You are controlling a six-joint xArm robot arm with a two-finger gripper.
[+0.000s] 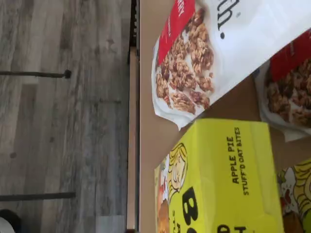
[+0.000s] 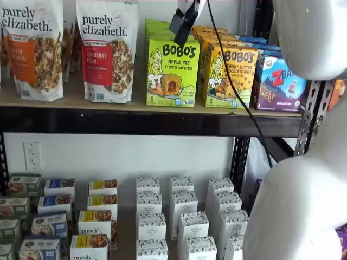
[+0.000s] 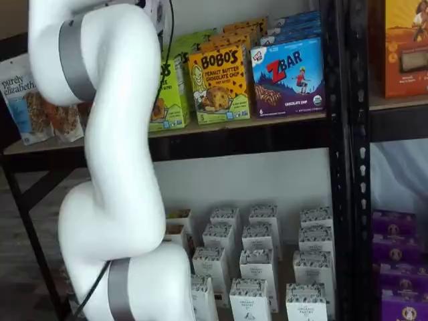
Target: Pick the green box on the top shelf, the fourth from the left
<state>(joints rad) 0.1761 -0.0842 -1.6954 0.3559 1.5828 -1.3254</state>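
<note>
The green box [image 2: 172,71] stands upright at the front of the top shelf [image 2: 65,103], between a purely elizabeth bag and the yellow-orange Bobo's box; more green boxes line up behind it. My gripper [image 2: 183,23] hangs from the view's upper edge just over the box's top front edge, only one black finger showing, with a cable beside it. It stands open and holds nothing. The wrist view looks down on the green box [image 1: 228,179] lid, marked APPLE PIE. In a shelf view the white arm covers most of the green box [image 3: 171,93].
Granola bags [image 2: 107,51] stand left of the green box, the peanut butter Bobo's box [image 2: 230,76] and blue ZBar box [image 2: 279,84] to its right. The white arm [image 2: 303,206] fills the right foreground. Small white cartons [image 2: 181,222] crowd the lower level.
</note>
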